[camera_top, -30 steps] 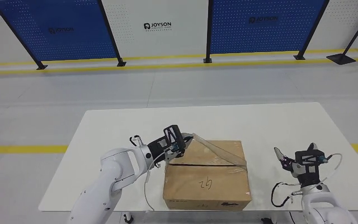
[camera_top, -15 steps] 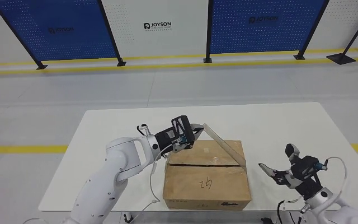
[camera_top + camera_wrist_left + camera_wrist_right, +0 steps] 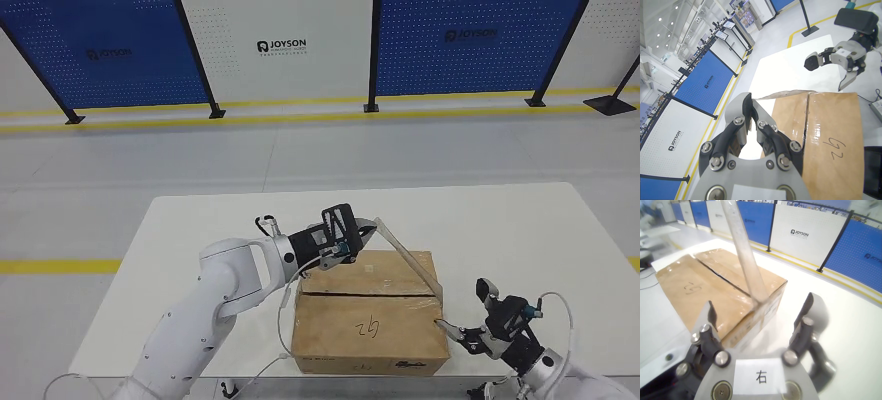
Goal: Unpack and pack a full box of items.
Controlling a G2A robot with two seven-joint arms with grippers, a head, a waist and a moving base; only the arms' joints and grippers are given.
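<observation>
A brown cardboard box (image 3: pixel 370 325) with handwriting on its lid stands on the white table (image 3: pixel 200 240). My left gripper (image 3: pixel 362 233) is above the middle of the box's far edge, shut on the end of a clear tape strip (image 3: pixel 410 257). The strip (image 3: pixel 781 94) (image 3: pixel 745 256) runs taut from the fingers down to the box's right edge, where it still sticks. My right gripper (image 3: pixel 464 315) is open just off the box's right side, near the front corner. In the right wrist view the open gripper (image 3: pixel 761 313) faces the box (image 3: pixel 715 283) corner.
The table extends bare to the left, behind the box and to the right. A white cable (image 3: pixel 283 330) hangs from the left arm beside the box. Blue and white barrier panels (image 3: pixel 290 50) stand on the floor beyond the table.
My left gripper has pulled the tape strip up and to the right. My right gripper has moved left, close to the box's right side.
</observation>
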